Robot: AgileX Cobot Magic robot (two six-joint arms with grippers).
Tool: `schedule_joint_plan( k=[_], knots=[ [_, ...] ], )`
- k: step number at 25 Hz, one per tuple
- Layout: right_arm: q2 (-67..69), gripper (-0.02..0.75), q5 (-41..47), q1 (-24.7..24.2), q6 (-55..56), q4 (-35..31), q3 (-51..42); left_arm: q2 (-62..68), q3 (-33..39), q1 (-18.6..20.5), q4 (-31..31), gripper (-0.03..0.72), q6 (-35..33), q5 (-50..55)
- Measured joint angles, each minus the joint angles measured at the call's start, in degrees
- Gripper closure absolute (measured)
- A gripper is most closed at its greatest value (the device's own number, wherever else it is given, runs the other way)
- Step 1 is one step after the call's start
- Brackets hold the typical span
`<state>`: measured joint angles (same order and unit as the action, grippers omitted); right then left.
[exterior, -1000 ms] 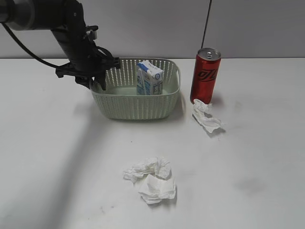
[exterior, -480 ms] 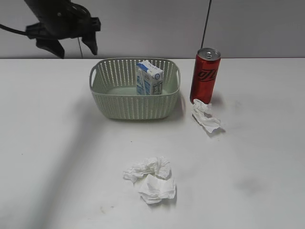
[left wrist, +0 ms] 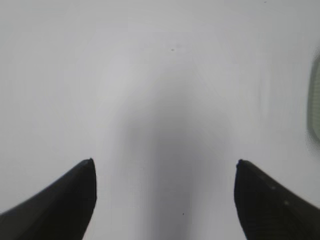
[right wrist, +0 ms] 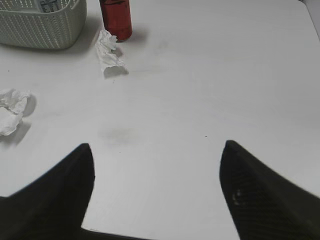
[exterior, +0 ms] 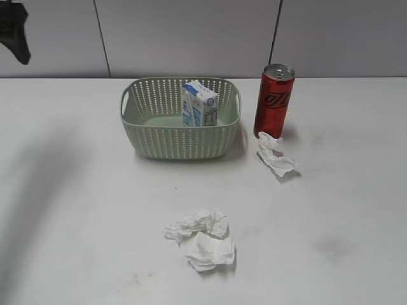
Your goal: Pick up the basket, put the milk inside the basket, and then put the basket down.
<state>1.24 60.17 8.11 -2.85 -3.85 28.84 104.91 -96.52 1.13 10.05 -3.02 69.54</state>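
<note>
The pale green basket [exterior: 180, 136] stands on the white table at the back middle. The blue-and-white milk carton [exterior: 200, 103] stands upright inside it, toward the right. In the right wrist view a corner of the basket [right wrist: 45, 25] shows at the top left. My left gripper [left wrist: 163, 162] is open and empty above bare table; the basket's edge [left wrist: 315, 105] shows at its far right. In the exterior view only a dark bit of the left arm [exterior: 14, 32] shows at the top left corner. My right gripper [right wrist: 156, 146] is open and empty, well in front of the basket.
A tall red soda can [exterior: 273, 100] stands right of the basket, also in the right wrist view [right wrist: 116, 19]. A crumpled tissue [exterior: 275, 154] lies in front of the can. A larger wad of tissue [exterior: 200, 238] lies at the front middle.
My left gripper let go of the basket's left handle, rose and drew away to the upper left, almost out of the exterior view. The basket and milk have stayed put.
</note>
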Motion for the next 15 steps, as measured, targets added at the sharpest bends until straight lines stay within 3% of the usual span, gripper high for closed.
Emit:
schedule_joint_plan(
  k=[6,15],
  knots=[
    [0.0,0.147,0.0,0.0,0.0,0.0,0.0,-11.51,13.38,1.69,-0.25,0.069,-3.93,0.0],
    [0.0,0.147,0.0,0.0,0.11,-0.59,-0.13,-39.9,40.83,1.69,-1.97,0.085,-5.6,-7.27]
  ],
)
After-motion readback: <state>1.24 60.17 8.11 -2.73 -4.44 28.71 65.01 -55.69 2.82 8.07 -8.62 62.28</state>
